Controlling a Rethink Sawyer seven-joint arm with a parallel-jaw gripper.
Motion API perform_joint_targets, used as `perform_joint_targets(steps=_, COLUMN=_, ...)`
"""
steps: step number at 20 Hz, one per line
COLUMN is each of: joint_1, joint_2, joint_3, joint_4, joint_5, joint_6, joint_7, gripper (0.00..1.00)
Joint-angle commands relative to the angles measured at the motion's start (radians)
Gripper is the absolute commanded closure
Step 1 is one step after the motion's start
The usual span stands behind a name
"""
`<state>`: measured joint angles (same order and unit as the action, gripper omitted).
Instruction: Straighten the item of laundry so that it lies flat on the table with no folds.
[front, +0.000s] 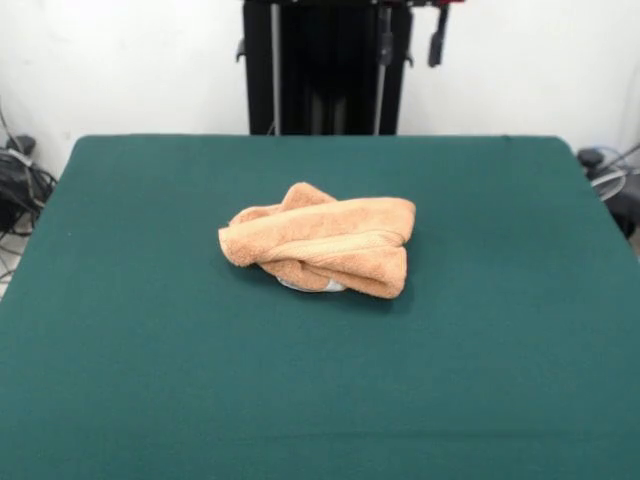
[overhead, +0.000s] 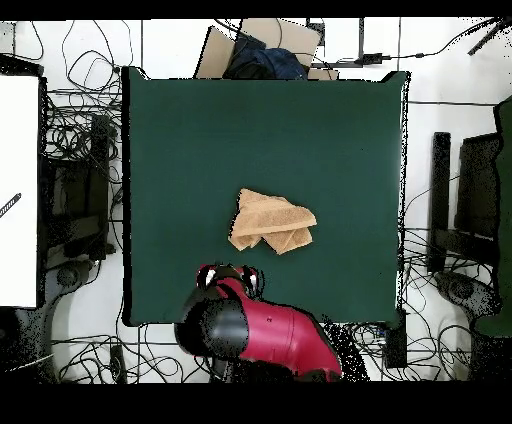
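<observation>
The towel (front: 320, 245) lies bunched near the middle of the table (front: 120, 380), and everything here is placed against it. On its near side in the front view, a small white label (front: 312, 286) peeks from under the bottom edge, touching the cloth top. Above that, a thick rolled fold runs across the heap, and behind it a smaller hump rises at the far side. From overhead the heap reads as a rough triangle with at least 2 layers overlapping, one flap lying across another.

The step in hand looks like the first approach and pick. To do it well, I would choose an exposed outer corner or the free edge of the topmost flap, not the fat roll in the middle; pinching the roll would likely lift the whole bundle and leave the folds locked in. A shallow pinch of 1 layer, then a drag away from the heap, seems the better bet. The label edge could serve as a guide to where a true hem lies.

The gripper (front: 437, 40) hangs beyond the towel's far side, high and well apart from it in height. It is open; it holds nothing.
</observation>
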<state>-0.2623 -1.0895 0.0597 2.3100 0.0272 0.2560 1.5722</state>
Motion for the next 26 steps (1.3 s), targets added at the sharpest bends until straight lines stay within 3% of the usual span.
perform_joint_targets(steps=1, joint_1=-0.041, joint_2=0.029, joint_3=0.109, joint_4=0.101, joint_5=-0.050, joint_6=0.010, joint_7=0.058, gripper=0.00)
perform_joint_targets(steps=8, joint_1=-0.041, joint_2=0.017, joint_3=0.129, joint_4=0.024, joint_5=-0.029, joint_6=0.117, joint_7=0.028, gripper=0.00)
perform_joint_targets(steps=21, joint_1=-0.050, joint_2=0.148, joint_3=0.129, joint_4=-0.005, joint_5=-0.066, joint_6=0.000, joint_7=0.066, gripper=0.00)
perform_joint_targets(steps=26, joint_1=-0.066, joint_2=0.190, joint_3=0.138, joint_4=-0.058, joint_5=-0.081, joint_6=0.023, joint_7=0.047, gripper=0.00)
